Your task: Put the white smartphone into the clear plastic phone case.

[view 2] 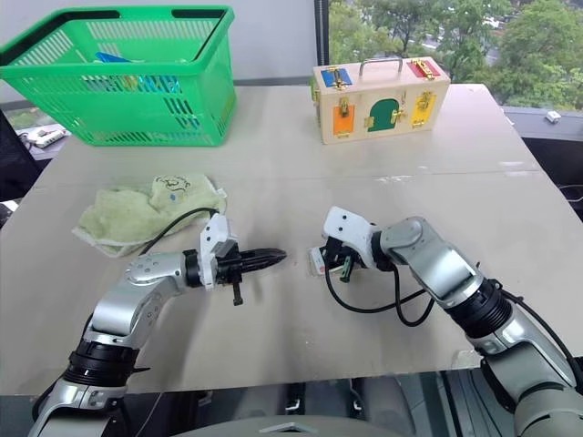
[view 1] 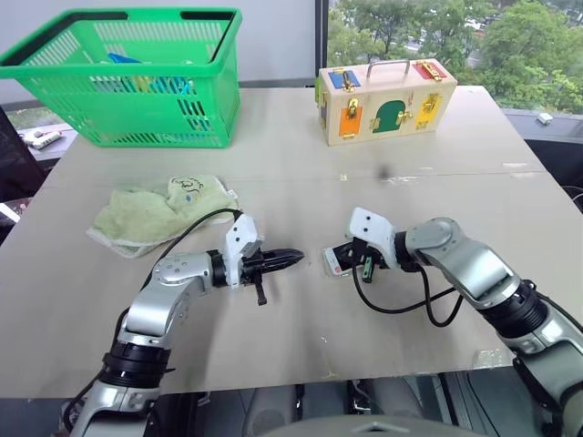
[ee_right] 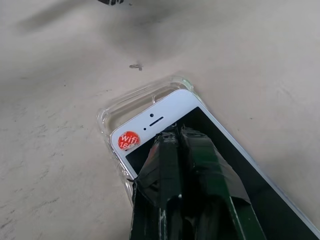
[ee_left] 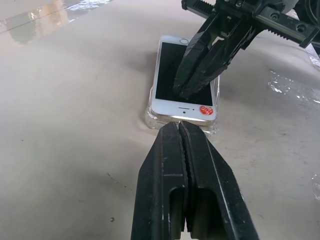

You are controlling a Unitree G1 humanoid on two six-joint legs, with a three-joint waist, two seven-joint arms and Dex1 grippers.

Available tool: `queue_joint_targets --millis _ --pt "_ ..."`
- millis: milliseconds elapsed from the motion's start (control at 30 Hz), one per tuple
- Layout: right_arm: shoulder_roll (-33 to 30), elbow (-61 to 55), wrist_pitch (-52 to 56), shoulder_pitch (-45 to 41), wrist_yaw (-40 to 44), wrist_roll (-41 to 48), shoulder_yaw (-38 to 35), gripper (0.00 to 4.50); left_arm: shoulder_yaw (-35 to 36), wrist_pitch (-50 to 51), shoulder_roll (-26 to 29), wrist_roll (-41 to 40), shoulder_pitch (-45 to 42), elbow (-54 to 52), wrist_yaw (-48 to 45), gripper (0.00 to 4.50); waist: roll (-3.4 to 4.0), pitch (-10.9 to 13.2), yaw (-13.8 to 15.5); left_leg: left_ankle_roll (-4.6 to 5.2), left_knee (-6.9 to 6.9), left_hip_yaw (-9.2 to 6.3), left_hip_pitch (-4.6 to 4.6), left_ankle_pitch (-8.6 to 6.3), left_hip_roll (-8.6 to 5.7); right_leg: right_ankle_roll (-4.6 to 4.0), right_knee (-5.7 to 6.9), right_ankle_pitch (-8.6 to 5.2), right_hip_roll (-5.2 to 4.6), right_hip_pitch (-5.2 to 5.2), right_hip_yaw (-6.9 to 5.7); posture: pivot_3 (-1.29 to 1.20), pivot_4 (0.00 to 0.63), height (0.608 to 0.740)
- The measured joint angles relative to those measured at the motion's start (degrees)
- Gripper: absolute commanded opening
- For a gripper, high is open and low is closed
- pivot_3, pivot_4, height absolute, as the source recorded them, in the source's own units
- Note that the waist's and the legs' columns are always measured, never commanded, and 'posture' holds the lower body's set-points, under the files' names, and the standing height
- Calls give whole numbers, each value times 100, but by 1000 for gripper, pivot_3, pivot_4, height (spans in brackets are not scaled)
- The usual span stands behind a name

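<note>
White smartphone (ee_right: 170, 112) lies screen up on the clear plastic phone case (ee_right: 112, 116), in the middle of the counter (view 1: 301, 173) between my two arms. Its top end, the one with the red sticker (ee_right: 128, 140), sits inside the case rim but looks tilted rather than flush, so I judge it only partly seated.

My right fingers (ee_right: 172, 137) are clenched together with nothing between them, tips resting on the black glass near the earpiece end. My left fingers (ee_left: 181, 131) are clenched too, empty, pointing at the sticker end of the phone from just beside the case corner, not clearly touching it.

The step in hand is pressing the phone home. To do it well I should push straight down with the right tips, close to the edge that is still proud, rather than in the middle of the screen where the case would only flex. The left tips can brace the case rim so the thin shell does not skate across the smooth counter. Light pressure, then work along the rim corner by corner.
</note>
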Motion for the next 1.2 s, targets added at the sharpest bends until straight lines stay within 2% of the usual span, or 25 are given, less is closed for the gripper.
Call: queue_joint_targets --millis 300,600,700,767,867,1067,1200 --pt "-94 -44 33 103 114 51 -106 28 -2 -1 -1 0 -2 0 -11 0 -1 -4 79 0 -4 -7 20 -1 0 -18 -11 -12 -8 22 -11 0 150 740" --pt "221 215 32 123 -174 -3 -219 28 -5 -11 5 2 4 0 -12 0 -1 -8 74 -6 -13 -7 49 -5 1 -19 -13 -13 -19 43 -20 0 150 740" --pt "154 110 32 190 -117 20 -222 28 -7 -18 4 4 3 1 -11 0 0 -7 76 -28 -13 -6 48 -18 0 -19 -16 -13 -43 43 -47 0 150 740" --pt "-112 -275 49 396 159 205 -222 28 -2 -28 8 4 37 2 -11 0 2 -6 87 -27 -24 -10 42 -18 -2 -18 -32 -14 -47 44 -59 0 150 740" --pt "-138 -492 119 572 307 377 -216 28 -6 -35 3 4 49 3 -9 0 2 -6 67 -4 -38 -13 33 -5 -2 -16 -46 -14 -43 41 -65 0 150 740" --pt "154 -475 -96 947 83 612 -821 28 -7 -131 -7 10 52 16 -7 0 15 15 63 -1 -27 -22 -28 -2 0 4 -40 -1 -33 -8 -75 0 150 740" --pt "36 -588 78 1052 -33 784 -1221 28 -6 -159 -8 11 80 19 -6 0 35 63 78 0 -20 -22 -35 -2 -3 4 -39 -2 -35 -11 -76 0 150 740"
